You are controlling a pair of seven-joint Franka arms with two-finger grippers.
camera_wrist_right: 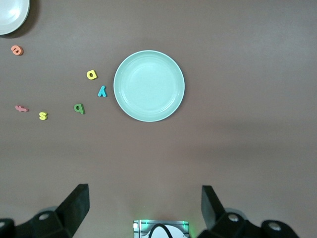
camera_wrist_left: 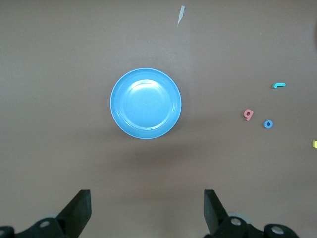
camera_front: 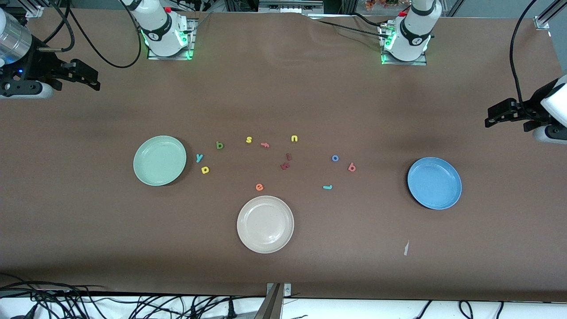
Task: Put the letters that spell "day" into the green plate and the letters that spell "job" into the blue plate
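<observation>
The green plate [camera_front: 160, 160] [camera_wrist_right: 149, 85] lies toward the right arm's end. Beside it lie the teal y [camera_front: 200, 157] [camera_wrist_right: 102, 91], the dark green d [camera_front: 219, 145] [camera_wrist_right: 79, 108] and the yellow a [camera_front: 205, 169] [camera_wrist_right: 91, 75]. The blue plate [camera_front: 434, 183] [camera_wrist_left: 145, 103] lies toward the left arm's end. The blue o [camera_front: 335, 158] [camera_wrist_left: 268, 124], salmon b [camera_front: 351, 167] [camera_wrist_left: 248, 114] and teal j [camera_front: 327, 187] [camera_wrist_left: 279, 85] lie apart from it, toward the middle. My right gripper [camera_front: 91, 77] [camera_wrist_right: 145, 201] and left gripper [camera_front: 489, 117] [camera_wrist_left: 147, 203] hang open and empty, high over their own table ends.
A beige-white plate [camera_front: 265, 224] sits nearest the front camera. An orange e [camera_front: 259, 187], yellow s [camera_front: 249, 140], salmon f [camera_front: 265, 144], yellow u [camera_front: 294, 138] and two dark red letters [camera_front: 285, 161] lie mid-table. A paper scrap [camera_front: 406, 248] lies nearer the camera than the blue plate.
</observation>
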